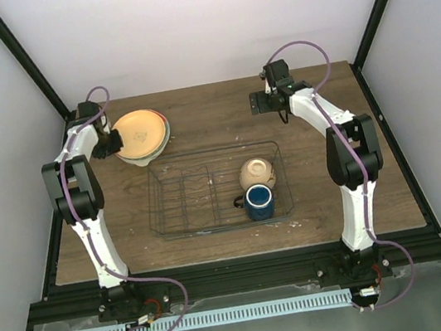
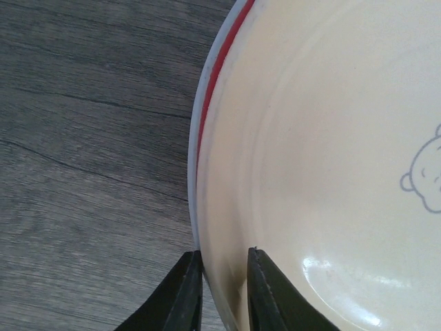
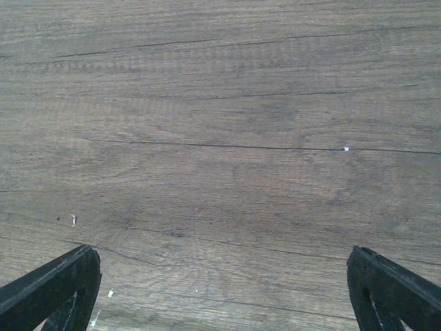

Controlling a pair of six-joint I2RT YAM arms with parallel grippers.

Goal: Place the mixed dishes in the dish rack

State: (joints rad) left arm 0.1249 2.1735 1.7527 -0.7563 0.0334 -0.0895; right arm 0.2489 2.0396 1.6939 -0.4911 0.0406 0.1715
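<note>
dish rack (image 1: 170, 215) at frame centre, dark blue mug (image 1: 259, 202) and cream bowl (image 1: 256, 173) inside its right end, orange-yellow plate (image 1: 141, 132) topping a stack at upper left, left gripper (image 2: 224, 258) pinched narrow on its rim, right gripper (image 3: 222, 249) spread wide above the wooden table (image 3: 220, 103) at upper right

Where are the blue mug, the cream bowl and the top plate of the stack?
dark blue mug (image 1: 259, 203): top view, front edge of its rim.
cream bowl (image 1: 256, 173): top view, middle of its rounded body.
orange-yellow plate (image 1: 141, 130): top view, centre of its face.
</note>
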